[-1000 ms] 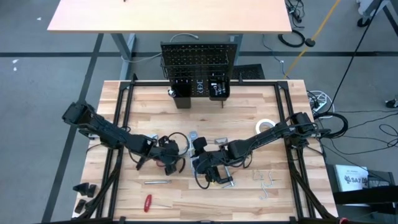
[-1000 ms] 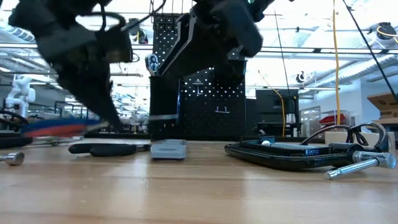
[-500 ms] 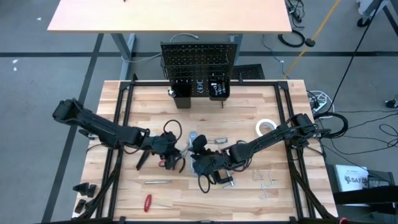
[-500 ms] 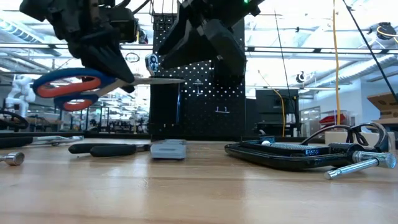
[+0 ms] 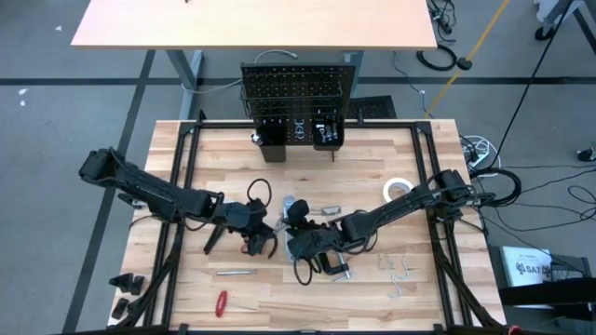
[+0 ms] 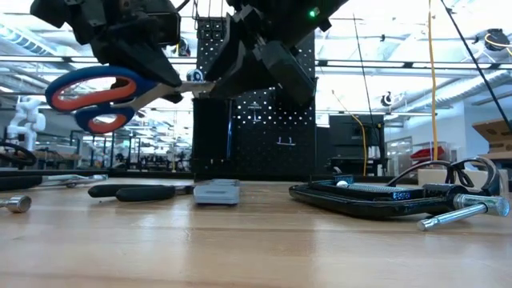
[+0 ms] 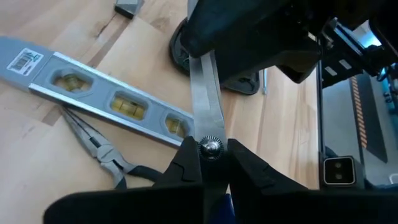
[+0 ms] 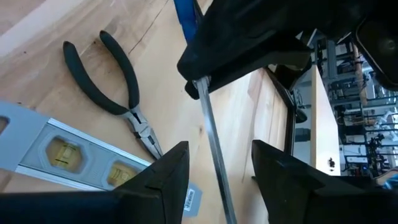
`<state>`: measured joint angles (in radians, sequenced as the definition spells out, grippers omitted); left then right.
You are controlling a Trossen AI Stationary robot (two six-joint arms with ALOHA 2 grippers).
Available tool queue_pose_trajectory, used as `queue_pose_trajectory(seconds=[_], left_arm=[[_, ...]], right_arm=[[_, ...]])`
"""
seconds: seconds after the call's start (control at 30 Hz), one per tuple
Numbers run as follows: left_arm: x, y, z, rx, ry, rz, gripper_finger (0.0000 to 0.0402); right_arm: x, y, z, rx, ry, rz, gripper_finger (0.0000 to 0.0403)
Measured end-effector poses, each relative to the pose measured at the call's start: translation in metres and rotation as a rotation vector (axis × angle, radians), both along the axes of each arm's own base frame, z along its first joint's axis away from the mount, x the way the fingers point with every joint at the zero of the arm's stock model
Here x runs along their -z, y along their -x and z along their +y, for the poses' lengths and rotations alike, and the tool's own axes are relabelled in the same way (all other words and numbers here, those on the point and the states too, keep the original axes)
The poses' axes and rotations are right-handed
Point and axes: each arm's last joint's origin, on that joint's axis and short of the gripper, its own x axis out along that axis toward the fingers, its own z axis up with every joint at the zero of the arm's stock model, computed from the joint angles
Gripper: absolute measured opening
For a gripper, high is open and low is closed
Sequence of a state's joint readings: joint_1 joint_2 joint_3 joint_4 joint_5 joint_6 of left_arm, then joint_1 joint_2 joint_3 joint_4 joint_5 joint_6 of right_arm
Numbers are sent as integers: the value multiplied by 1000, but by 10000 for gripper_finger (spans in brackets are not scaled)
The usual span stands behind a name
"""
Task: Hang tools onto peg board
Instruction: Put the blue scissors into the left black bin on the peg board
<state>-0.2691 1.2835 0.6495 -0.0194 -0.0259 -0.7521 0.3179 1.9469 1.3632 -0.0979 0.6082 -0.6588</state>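
My left gripper (image 7: 211, 152) is shut on the red-and-blue-handled scissors (image 6: 96, 98), held in the air over the middle of the table. Their blades (image 8: 214, 155) point toward the table's right and reach between the fingers of my right gripper (image 8: 217, 149). That gripper is open, with a gap on each side of the blades. Below them on the table lie the blue-silver level (image 7: 93, 93) and the black-handled pliers (image 8: 118, 81). The peg board (image 5: 298, 93) stands upright at the far edge. My left gripper pinches the scissors at their pivot screw (image 7: 211, 146) between its two fingers (image 7: 186, 168), which lie across the blades. The scissors are lifted clear of the table and roughly level, with the handles (image 6: 88, 100) toward the table's left and the blades toward the right.
A black C-clamp (image 6: 392, 196) lies near the right gripper. A white tape roll (image 5: 399, 189) is at the right, and a wrench (image 5: 235, 273) and a red screwdriver (image 5: 222, 302) at the near left. Two black bins (image 5: 298, 133) sit at the peg board's foot.
My left gripper has risen and rolled, lifting the scissors from just above the table to well clear of it. The scissors now lie about level, with the blades between the right gripper's fingers. My right gripper has rolled its wrist in place.
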Motion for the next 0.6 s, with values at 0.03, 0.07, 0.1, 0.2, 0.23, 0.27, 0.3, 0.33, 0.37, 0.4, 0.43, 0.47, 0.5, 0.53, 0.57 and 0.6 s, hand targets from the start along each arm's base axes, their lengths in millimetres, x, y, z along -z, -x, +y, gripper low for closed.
queue_pose_trajectory(seconds=[0.03, 0.07, 0.1, 0.2, 0.23, 0.27, 0.3, 0.33, 0.37, 0.4, 0.43, 0.47, 0.5, 0.53, 0.57, 0.6], left_arm=[[0, 0, 0, 0, 1, -4, 29], [0, 0, 0, 1, 3, -5, 30], [0, 0, 0, 3, 3, -6, 30], [-1, -1, 0, 7, 1, -14, 31], [-1, -1, 0, 9, 1, -14, 32], [-1, -1, 0, 11, -2, -14, 32], [-1, -1, 0, 15, -8, -15, 32], [-1, -1, 0, 19, -13, -16, 32], [-1, -1, 0, 20, -12, -16, 33], [-1, -1, 0, 22, -11, -17, 34], [-1, -1, 0, 24, -10, -17, 38], [-1, -1, 0, 27, -15, -19, 43], [-1, -1, 0, 35, -25, -21, 51], [-1, -1, 0, 44, -40, -24, 60], [-1, -1, 0, 51, -63, -26, 70], [-2, -1, 1, 62, -86, -32, 81]], right_arm=[[0, 0, 0, 0, 0, -2, 163], [0, 0, -1, 3, 1, -2, 159], [0, 0, -1, 4, 1, -2, 152], [0, -1, -3, 6, 7, -1, 117], [0, -1, -4, 7, 7, 0, 101], [0, -1, -4, 3, 4, 1, 81], [0, -1, -4, 1, 2, 1, 59], [0, -1, -4, -1, 3, 3, 35], [1, -1, -4, -10, 11, 17, 19], [1, 0, -3, -14, 17, 22, 13], [2, 0, -2, -12, 11, 20, 12], [2, 0, -2, -8, -3, 16, 10], [2, 0, -2, 0, -17, 14, 7], [3, 0, -2, 12, -30, 13, 6], [3, 1, -2, 27, -48, 10, 5], [3, 2, -1, 40, -69, 11, 4]])
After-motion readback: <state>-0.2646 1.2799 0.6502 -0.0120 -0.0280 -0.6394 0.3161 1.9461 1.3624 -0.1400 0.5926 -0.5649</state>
